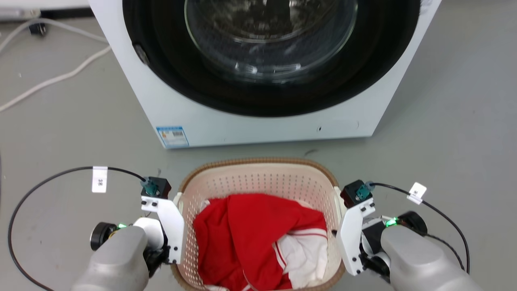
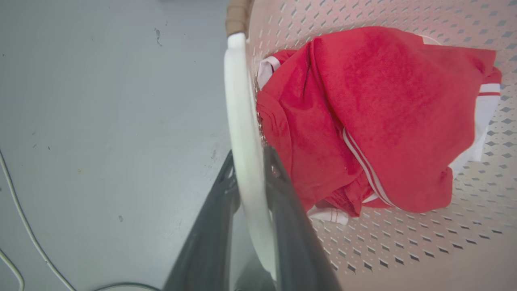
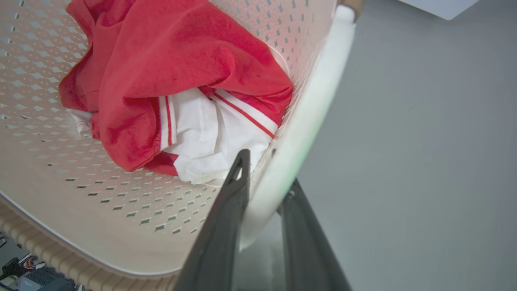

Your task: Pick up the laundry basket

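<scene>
The laundry basket (image 1: 258, 180) sits upright; long axis unclear.

The laundry basket (image 1: 258, 178) is cream-white perforated plastic, rounded-rectangular, with a brown woven-look rim and white side handles. It stands upright just in front of the washing machine (image 1: 262, 117), holding crumpled red and white clothes (image 1: 250, 238). The left end effector (image 2: 249, 151) and the right end effector (image 3: 268, 166) each clasp a handle.
</scene>
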### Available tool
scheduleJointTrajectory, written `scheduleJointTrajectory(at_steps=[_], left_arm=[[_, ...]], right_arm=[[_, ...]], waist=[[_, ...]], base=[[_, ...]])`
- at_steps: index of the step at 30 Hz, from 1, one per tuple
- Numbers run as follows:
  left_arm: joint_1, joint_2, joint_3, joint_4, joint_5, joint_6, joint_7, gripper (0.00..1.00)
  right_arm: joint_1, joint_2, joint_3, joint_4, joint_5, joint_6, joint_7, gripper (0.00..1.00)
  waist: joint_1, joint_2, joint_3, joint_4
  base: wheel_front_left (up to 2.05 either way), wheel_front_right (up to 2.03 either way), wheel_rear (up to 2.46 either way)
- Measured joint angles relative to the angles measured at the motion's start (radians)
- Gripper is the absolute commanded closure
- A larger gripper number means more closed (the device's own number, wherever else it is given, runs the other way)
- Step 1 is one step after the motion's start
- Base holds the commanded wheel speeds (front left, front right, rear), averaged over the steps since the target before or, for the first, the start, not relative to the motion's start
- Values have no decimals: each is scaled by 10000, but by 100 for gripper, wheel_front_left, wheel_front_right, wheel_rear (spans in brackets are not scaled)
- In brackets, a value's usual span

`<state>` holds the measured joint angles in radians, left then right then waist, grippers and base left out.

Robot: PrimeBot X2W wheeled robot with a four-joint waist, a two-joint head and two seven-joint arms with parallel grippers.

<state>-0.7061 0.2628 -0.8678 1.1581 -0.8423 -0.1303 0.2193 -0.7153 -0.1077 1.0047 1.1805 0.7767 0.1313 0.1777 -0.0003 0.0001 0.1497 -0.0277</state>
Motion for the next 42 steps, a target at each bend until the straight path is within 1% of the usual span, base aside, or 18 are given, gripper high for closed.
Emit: scheduleJointTrajectory(at_steps=[8, 15, 20, 28, 42], left_arm=[[493, 75, -610, -272, -617, 0, 527, 100], [639, 153, -1055, -525, -1145, 23, 991, 100], [713, 236, -1367, -721, -1565, 23, 1390, 100], [714, 360, -1760, -857, -2027, 23, 1718, 100], [714, 468, -2391, -894, -2642, 23, 1751, 100]], right_arm=[[537, -194, 677, -199, 809, 0, 564, 100], [696, -322, 1099, -249, 1394, 2, 823, 100], [812, -416, 1379, -282, 1776, 0, 978, 100], [833, -462, 1743, -347, 2234, 0, 1225, 100], [847, -479, 2276, -384, 2811, 0, 1358, 100]], waist=[[0, 0, -1136, -130], [1, 0, -1644, -162], [1, 0, -1817, -127], [2, 0, -1942, -91], [2, 0, -1984, -93]], base=[[0, 0, 0], [0, 0, 0], [0, 0, 0], [0, 0, 0], [0, 0, 0]])
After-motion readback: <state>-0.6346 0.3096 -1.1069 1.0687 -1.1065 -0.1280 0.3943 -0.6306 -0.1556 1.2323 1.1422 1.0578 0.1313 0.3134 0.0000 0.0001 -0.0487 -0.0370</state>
